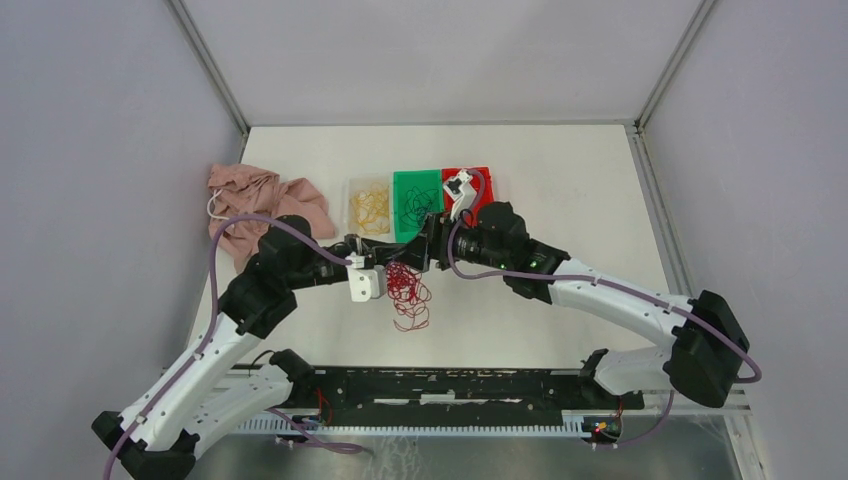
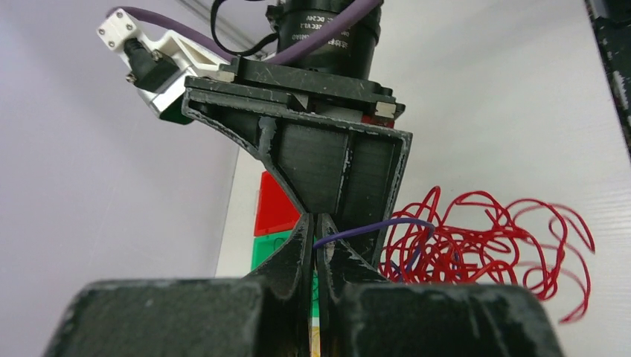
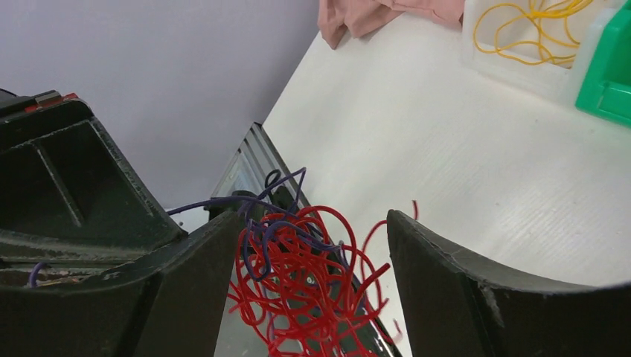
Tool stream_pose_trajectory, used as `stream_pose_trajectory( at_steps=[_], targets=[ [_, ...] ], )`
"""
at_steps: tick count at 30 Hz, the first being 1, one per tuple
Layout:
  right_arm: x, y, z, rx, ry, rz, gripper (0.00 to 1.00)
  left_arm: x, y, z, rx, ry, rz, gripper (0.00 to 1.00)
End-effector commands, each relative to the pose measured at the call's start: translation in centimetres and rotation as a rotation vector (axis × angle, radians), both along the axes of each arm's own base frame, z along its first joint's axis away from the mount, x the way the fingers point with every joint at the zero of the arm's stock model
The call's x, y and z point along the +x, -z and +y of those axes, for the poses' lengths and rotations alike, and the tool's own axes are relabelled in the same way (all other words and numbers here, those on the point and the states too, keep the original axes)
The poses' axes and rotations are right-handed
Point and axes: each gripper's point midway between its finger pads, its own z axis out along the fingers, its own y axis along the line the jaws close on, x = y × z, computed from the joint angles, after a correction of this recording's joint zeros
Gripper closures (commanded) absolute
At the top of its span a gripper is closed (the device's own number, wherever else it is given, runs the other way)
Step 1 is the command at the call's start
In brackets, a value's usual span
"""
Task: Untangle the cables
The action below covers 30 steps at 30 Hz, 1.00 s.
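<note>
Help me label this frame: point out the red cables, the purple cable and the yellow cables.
red cables (image 1: pixel 408 288), top view, middle of the tangle.
purple cable (image 2: pixel 372 225), left wrist view, top of its arched strand.
yellow cables (image 1: pixel 369 205), top view, middle of the heap.

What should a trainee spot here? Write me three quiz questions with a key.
1. True or false: the right gripper is shut on the red tangle.
2. Which cable does the left gripper pinch? A yellow, B purple, C red.
3. Fill in: the yellow cables lie in the ___ tray.
Key: 1 false, it stands open; 2 B, the purple cable; 3 clear.
</note>
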Motion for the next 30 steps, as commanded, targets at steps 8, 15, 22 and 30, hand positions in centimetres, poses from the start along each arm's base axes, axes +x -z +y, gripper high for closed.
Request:
stream_pose_trajectory(
  at_steps=[8,15,22,30],
  targets=[
    [-0.8,-3.0,4.4,0.288,-0.036,0.054,0.20,0.4,-3.8,-0.8,-0.054,0.018,-0.152,0.97],
    [0.7,2.8,4.8,0.065,0.087,0.072,0.20,0.3,-6.2,-1.5,-0.078,0.039,-0.199,0.97],
    [1.7,9.8,2.2,-0.111,0.195,0.067,0.20,0.0,-11.7,-2.1,-0.140,0.062,-0.278,0.97],
    [1.4,12.7,1.3,-0.063,0.209,0.122,0.21,-0.7,-16.1,-1.9,-0.224,0.062,-0.303,0.97]
  ],
)
